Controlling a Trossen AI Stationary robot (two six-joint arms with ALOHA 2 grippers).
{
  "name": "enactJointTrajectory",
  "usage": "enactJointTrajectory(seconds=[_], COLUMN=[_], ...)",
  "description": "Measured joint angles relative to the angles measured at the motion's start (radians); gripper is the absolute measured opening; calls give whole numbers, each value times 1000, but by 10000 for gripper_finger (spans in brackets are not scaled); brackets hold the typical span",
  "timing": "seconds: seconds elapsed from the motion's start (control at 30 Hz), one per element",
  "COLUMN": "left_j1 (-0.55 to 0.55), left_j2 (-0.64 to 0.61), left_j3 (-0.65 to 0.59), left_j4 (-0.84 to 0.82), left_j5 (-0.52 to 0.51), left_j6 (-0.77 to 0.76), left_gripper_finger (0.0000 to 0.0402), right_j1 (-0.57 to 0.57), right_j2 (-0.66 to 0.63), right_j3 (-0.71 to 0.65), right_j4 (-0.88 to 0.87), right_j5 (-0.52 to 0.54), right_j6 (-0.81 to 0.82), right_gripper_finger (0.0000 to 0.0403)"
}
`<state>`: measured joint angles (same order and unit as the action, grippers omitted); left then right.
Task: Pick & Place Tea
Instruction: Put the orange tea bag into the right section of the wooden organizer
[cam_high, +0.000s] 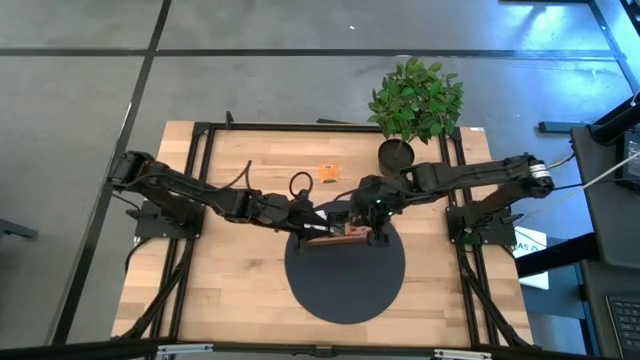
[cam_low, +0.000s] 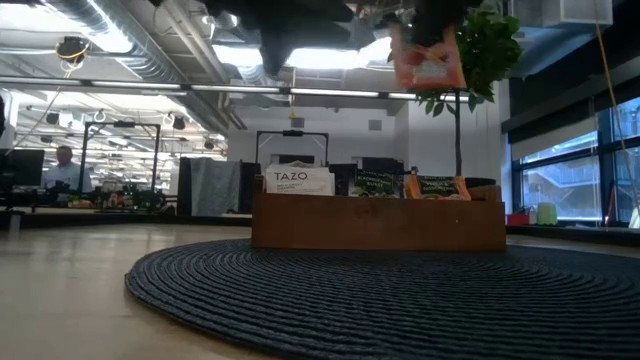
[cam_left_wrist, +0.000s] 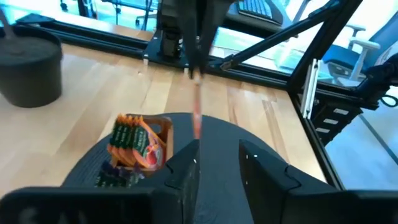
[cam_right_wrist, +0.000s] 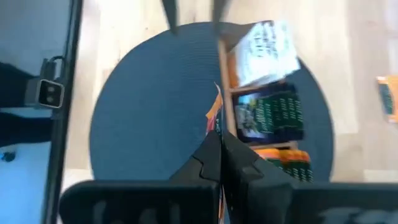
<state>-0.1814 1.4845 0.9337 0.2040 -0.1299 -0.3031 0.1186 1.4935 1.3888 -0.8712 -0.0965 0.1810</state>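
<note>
Now the placing step is in hand: the right gripper hangs above the brown three-compartment wooden tray, its fingers pinched tight on a small flat orange tea-bag sachet, which shows edge-on between them in the right wrist view and dangles high over the tray's right part in the low view. The tray sits on a round dark woven mat and already holds white sachets at one end, dark green ones in the middle and orange ones at the other end. By my reading, the next move calls for lining the held sachet over the orange compartment, lowering it and letting go. The left gripper is moving high over the mat, its fingers parted and empty. One more orange sachet lies apart on the pale wooden table, near a black-potted green plant.
</note>
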Motion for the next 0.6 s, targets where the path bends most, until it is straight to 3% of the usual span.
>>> enactJointTrajectory(seconds=[0.13,0.37,0.6], left_j1=[-1,-1,-1], left_j2=[-46,-46,-43], left_j3=[0,0,-1], left_j4=[-40,-44,-48], left_j5=[-14,-14,-14], left_j6=[2,3,3], left_gripper_finger=[109,105,104], right_j1=[-13,-14,-16], right_j2=[-74,-91,-91], right_j3=[-122,-337,-442], right_j4=[24,241,301], right_j5=[58,64,151], right_j6=[-11,-79,-83], right_gripper_finger=[4,5,5])
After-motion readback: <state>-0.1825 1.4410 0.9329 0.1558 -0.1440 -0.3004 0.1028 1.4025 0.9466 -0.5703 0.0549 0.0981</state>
